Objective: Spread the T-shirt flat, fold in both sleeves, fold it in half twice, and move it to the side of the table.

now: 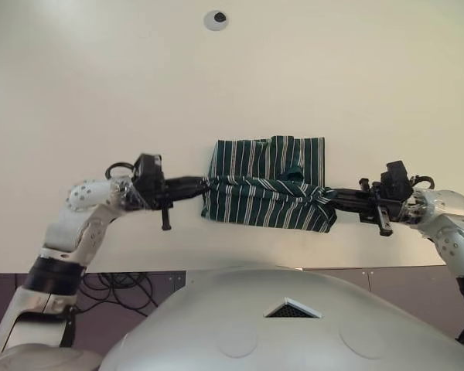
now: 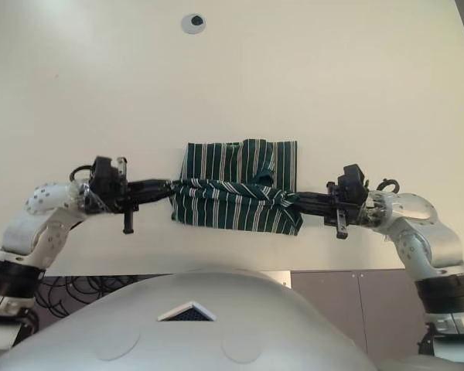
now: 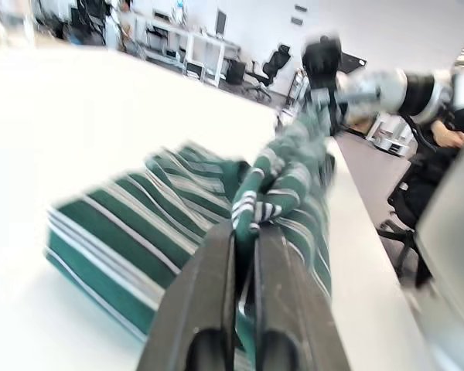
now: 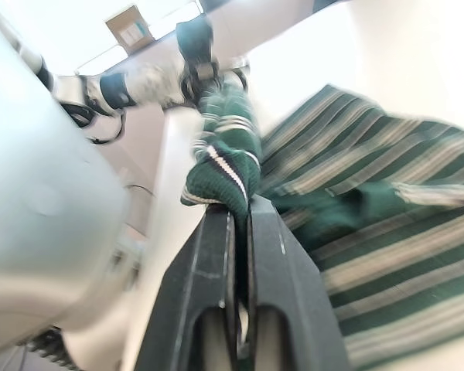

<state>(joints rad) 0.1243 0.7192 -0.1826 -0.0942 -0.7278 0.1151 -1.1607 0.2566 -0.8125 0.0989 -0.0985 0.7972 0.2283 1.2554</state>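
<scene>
Closest to me, my left gripper (image 1: 206,185) and right gripper (image 1: 330,195) each clench a near corner of the striped T-shirt (image 1: 269,207), holding that lifted edge taut between them, ready, I judge, for a half fold. Its far part lies flat on the table (image 1: 100,93), near my edge.

T-shirt (image 1: 267,185): soft cloth, matt; table (image 1: 100,93): smooth, matt; left end effector (image 1: 205,185), right end effector (image 1: 329,198): matt plastic.

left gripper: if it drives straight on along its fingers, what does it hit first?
The T-shirt it is shut on: the left gripper points along the bunched near edge. Past that, probably the right gripper, facing it on roughly the same line.
</scene>
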